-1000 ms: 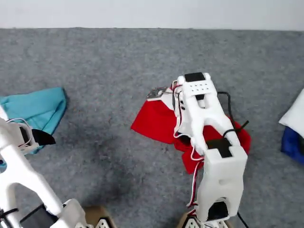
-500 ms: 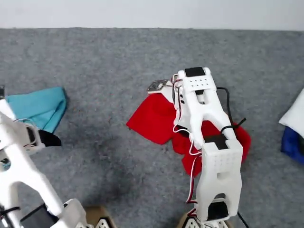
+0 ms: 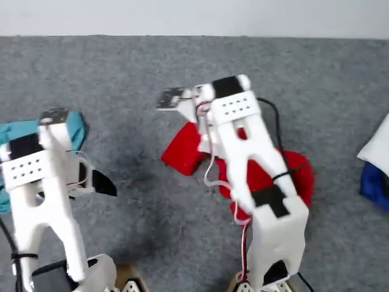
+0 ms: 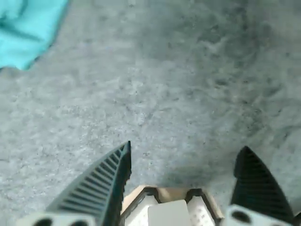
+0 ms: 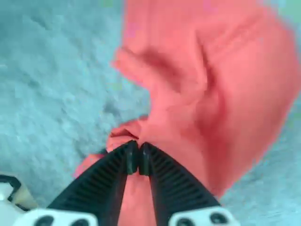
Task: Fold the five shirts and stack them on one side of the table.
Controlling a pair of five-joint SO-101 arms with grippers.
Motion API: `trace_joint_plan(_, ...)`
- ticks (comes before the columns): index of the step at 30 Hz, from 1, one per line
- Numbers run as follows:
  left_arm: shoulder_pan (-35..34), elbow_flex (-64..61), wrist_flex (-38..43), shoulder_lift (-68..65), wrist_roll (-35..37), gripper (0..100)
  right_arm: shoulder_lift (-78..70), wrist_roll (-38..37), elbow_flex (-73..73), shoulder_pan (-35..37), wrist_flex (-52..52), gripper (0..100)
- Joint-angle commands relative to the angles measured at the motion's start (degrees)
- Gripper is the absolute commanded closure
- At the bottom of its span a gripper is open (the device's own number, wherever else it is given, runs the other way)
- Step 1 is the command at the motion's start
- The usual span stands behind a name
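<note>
A red shirt (image 3: 296, 175) lies crumpled at the table's centre, partly under my right arm (image 3: 243, 140). My right gripper (image 5: 138, 147) is shut on a fold of the red shirt (image 5: 207, 89), pinched between its black fingertips. At the left edge a teal shirt (image 3: 76, 126) lies bunched, with my left arm (image 3: 42, 176) over it. My left gripper (image 4: 186, 151) stands open above bare grey carpet, nothing between its fingers, and the teal shirt (image 4: 26, 28) lies off to one side of it. One black finger (image 3: 102, 184) of the left gripper points toward the centre.
A white shirt (image 3: 378, 148) and a dark blue shirt (image 3: 372, 185) lie together at the right edge. Grey carpet (image 3: 134, 67) covers the table. The arms' bases stand at the near edge.
My right arm has swung left and toward the far side, pulling the red shirt's edge with it. My left arm has moved in from the left edge toward the centre.
</note>
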State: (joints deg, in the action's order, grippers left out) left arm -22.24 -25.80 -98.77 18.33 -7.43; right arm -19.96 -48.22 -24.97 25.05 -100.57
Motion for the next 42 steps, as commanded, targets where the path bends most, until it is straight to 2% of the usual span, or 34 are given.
trace_joint_plan(1,2.5,0.2,-1.8,1.8,-0.3,72,10.4,3.3,-3.0,5.7,-2.2,98.9)
trace_joint_plan(4,2.7,0.2,-1.8,1.8,-0.4,78,17.4,4.7,-5.5,5.2,-1.5,98.9)
trace_joint_plan(7,2.8,0.2,-1.9,1.8,-1.1,80,22.3,4.6,-9.3,-1.5,-0.1,98.9)
trace_joint_plan(13,2.9,0.2,-1.9,1.7,-2.5,80,24.0,4.4,-11.4,-27.9,6.5,98.7)
trace_joint_plan(17,3.3,0.2,-1.9,1.7,-2.5,80,15.9,4.4,-8.0,-43.7,16.0,98.0)
trace_joint_plan(19,4.9,0.1,-1.9,1.7,-2.5,80,9.8,4.4,-6.4,-48.5,19.6,93.1)
trace_joint_plan(21,7.4,-0.4,-1.9,1.7,-2.5,80,4.1,4.6,-6.5,-51.6,20.0,82.7)
trace_joint_plan(23,10.4,-1.5,-1.9,1.7,-2.4,80,-0.1,4.6,-7.4,-53.1,18.4,75.2)
trace_joint_plan(28,19.0,-2.0,-1.8,1.7,-2.4,80,-2.1,4.7,-13.3,-53.4,9.5,76.4)
trace_joint_plan(30,23.5,1.1,-1.7,1.1,-1.8,76,-1.1,5.2,-17.6,-52.7,6.5,76.4)
trace_joint_plan(32,28.2,6.3,-0.9,1.1,1.3,71,0.2,6.9,-20.6,-51.8,3.1,76.4)
trace_joint_plan(34,33.8,11.2,1.3,1.0,7.4,67,1.5,7.8,-21.7,-50.2,-1.0,76.4)
trace_joint_plan(38,46.7,13.8,9.8,-3.3,18.6,66,3.6,7.7,-18.8,-49.8,-2.4,76.4)
trace_joint_plan(42,55.4,16.4,13.5,-11.9,23.0,66,4.6,7.6,-14.6,-52.0,-2.3,76.4)
